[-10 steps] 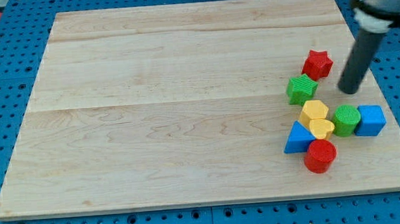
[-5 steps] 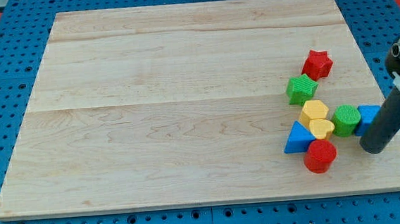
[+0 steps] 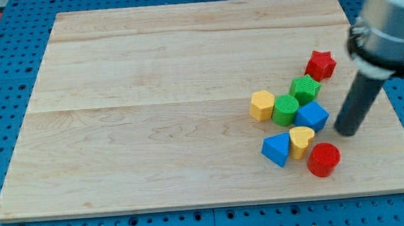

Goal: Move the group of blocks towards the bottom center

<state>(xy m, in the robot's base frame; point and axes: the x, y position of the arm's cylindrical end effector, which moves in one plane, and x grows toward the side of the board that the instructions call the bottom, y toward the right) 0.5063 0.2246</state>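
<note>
My tip (image 3: 347,130) stands on the wooden board (image 3: 149,74) at the view's right, just to the right of the blue cube (image 3: 311,115) and apart from it by a narrow strip of bare wood; being a plain rod, it has nothing to open or close and holds nothing, and at this instant it touches no block. The group lies in the lower right part of the board. From the view's left: a yellow hexagonal block (image 3: 262,105), touching a green round block (image 3: 285,110), which in turn touches the blue cube; a green star-shaped block (image 3: 304,89) sits just above these two, and a red star (image 3: 320,64) stands a little apart toward the view's top right. Below the row lie a blue triangular block (image 3: 277,150) and a yellow heart-shaped block (image 3: 302,141), touching one another, with a red cylinder (image 3: 323,158) just beside the heart toward the bottom right. As to progress, I judge the task only begun: the cluster is low on the board but well to the right of the centre line, and the bottom centre holds no block. What remains is to sweep the whole group leftward and slightly downward, working from its right side, and to gather in the red star, which would otherwise be left behind.
</note>
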